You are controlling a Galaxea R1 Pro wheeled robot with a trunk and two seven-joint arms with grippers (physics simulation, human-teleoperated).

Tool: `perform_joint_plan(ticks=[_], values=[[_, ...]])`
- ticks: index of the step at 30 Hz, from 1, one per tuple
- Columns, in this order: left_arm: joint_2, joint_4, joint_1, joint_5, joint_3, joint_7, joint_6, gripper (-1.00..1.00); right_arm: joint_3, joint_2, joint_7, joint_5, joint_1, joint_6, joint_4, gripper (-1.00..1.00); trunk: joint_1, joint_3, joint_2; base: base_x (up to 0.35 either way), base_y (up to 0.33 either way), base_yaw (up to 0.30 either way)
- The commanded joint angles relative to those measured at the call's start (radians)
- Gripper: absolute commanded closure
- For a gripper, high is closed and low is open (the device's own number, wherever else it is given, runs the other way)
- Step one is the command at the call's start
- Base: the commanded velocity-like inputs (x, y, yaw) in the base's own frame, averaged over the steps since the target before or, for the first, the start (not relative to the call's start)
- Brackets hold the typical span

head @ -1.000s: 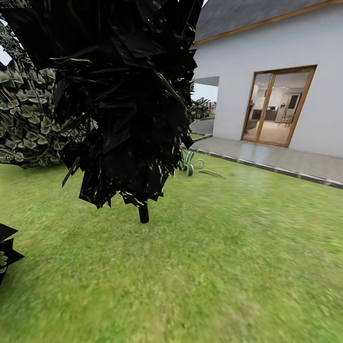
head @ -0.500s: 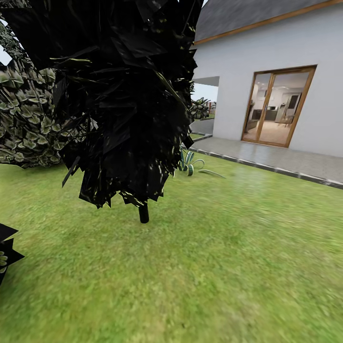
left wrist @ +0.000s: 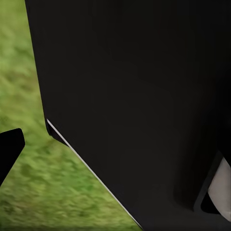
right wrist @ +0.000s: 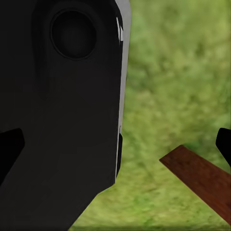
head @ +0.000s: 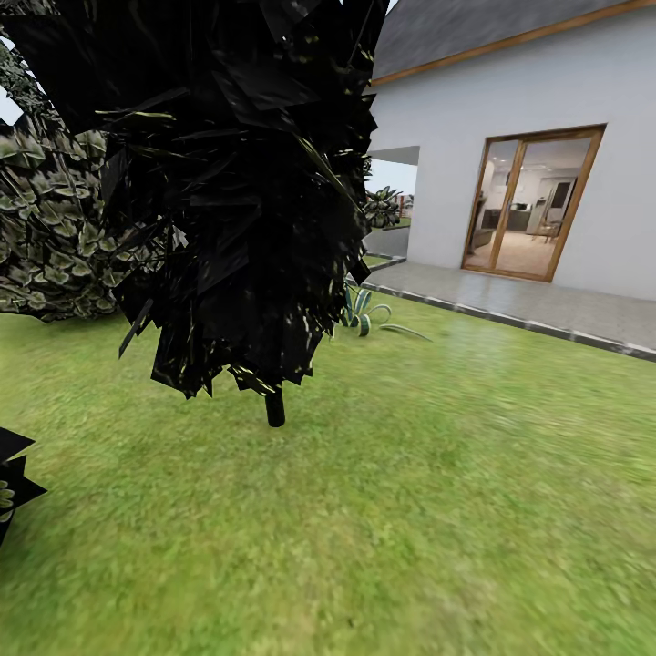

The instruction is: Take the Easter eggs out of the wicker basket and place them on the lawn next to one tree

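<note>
Nothing has changed over the last second: your view rests on the short green lawn beside a dark narrow cypress-like tree. Eggs and basket remain unlocated. Pincer states: both open.

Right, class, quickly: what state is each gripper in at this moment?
Left gripper: open, going by its one visible finger.
Right gripper: open, holding nothing.

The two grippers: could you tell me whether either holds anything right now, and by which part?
Nothing is held: both wrist views show open space between the dark fingertips, with lawn and the robot's black body beyond.
</note>
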Motion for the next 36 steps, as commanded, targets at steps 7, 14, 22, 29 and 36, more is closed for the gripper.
perform_joint_plan(ticks=[7,14,22,29,36], values=[[0.0,-0.001,0.001,0.001,0.0,0.0,0.0,-1.0,0.004,0.0,0.0,0.001,-0.001,0.0,0.002,-1.0,0.0,-0.001,0.0,0.0,0.0,0.0],[0.0,-0.002,0.001,0.001,0.0,0.0,0.0,-1.0,0.004,0.0,0.0,0.001,-0.001,0.0,0.002,-1.0,0.0,-0.001,0.0,0.0,0.0,0.0],[0.0,-0.001,0.001,0.001,0.0,0.0,0.0,-1.0,0.004,0.0,0.0,0.001,-0.001,0.0,0.002,-1.0,0.0,-0.001,0.0,0.0,0.0,0.0],[0.0,-0.002,0.001,0.001,0.0,0.0,0.0,-1.0,0.004,0.0,0.0,0.001,-0.001,0.0,0.002,-1.0,0.0,-0.001,0.0,0.0,0.0,0.0],[0.0,-0.001,0.001,0.001,0.0,0.0,0.0,-1.0,0.004,0.0,0.0,0.001,-0.001,0.0,0.002,-1.0,0.0,-0.001,0.0,0.0,0.0,0.0]])
